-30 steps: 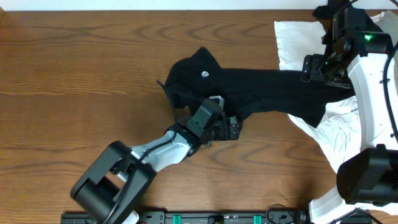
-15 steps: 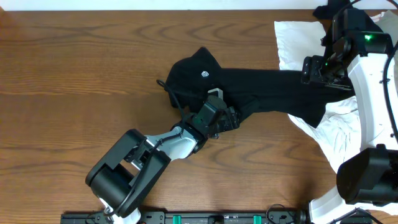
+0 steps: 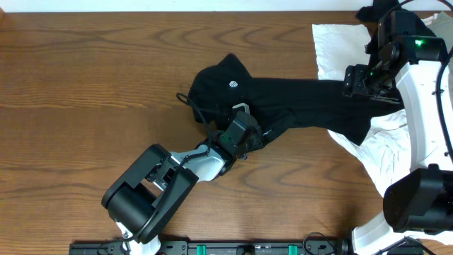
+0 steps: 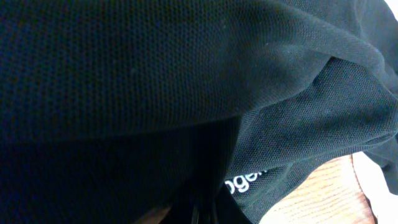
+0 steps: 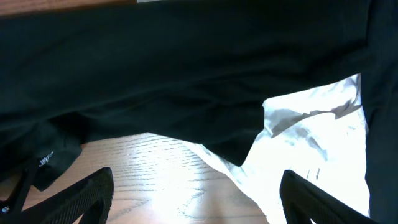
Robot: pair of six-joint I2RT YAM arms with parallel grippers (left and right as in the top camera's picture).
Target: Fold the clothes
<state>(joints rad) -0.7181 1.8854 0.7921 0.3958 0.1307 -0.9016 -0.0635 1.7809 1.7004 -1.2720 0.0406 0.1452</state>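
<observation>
Left arm (image 3: 191,159) angled inward, left gripper (image 3: 249,132) low (jaws unseen); right gripper (image 3: 357,79) fingers (image 5: 68,196) spread wide.

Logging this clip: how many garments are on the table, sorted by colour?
Black garments: 2
White crumpled garment: 1 (it shows as two patches; they seem to join under a black one, but I cannot be sure)
Grey garment: 1
Total: 4

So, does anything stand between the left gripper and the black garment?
Nothing visible. The left gripper is against the lower edge of the black garment, and in its wrist view the cloth fills nearly the picture. The white garment lies at the right, partly under the black one, away from this gripper.
</observation>
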